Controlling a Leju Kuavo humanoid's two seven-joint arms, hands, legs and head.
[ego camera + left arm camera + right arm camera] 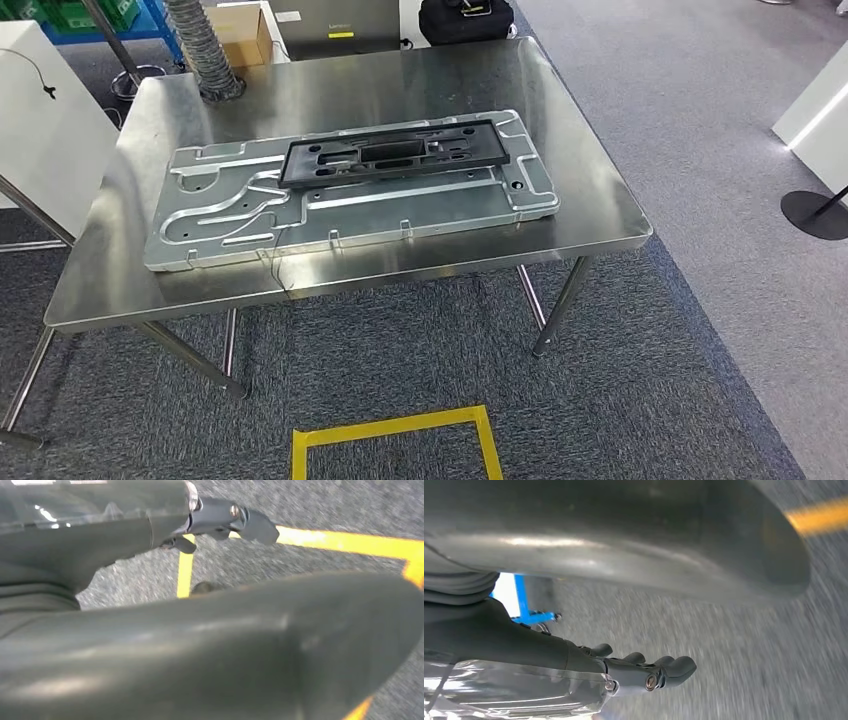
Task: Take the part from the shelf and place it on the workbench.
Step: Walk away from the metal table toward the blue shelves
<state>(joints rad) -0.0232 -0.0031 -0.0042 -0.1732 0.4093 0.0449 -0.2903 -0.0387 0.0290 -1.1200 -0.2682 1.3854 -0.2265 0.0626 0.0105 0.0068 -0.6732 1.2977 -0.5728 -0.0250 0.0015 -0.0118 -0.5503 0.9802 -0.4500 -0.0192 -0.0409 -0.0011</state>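
A black rectangular plastic part point(392, 152) lies flat on a large embossed silver metal plate point(350, 205), which rests on the steel workbench point(590, 200) ahead of me. My left hand point(125, 535) hangs over grey carpet, its fingers point(250, 524) stretched out and its thick thumb apart from them, with nothing held. My right hand point(574, 655) also hangs above the carpet, its dark fingers point(669, 669) extended and empty. Both hands are away from the workbench.
A grey ribbed hose point(205, 50), a cardboard box point(240, 35) and a black bag point(465, 18) stand at the bench's far edge. A yellow tape square point(395, 440) marks the carpet before the bench. A white cabinet point(40, 110) stands left, a round stand base point(815, 213) right.
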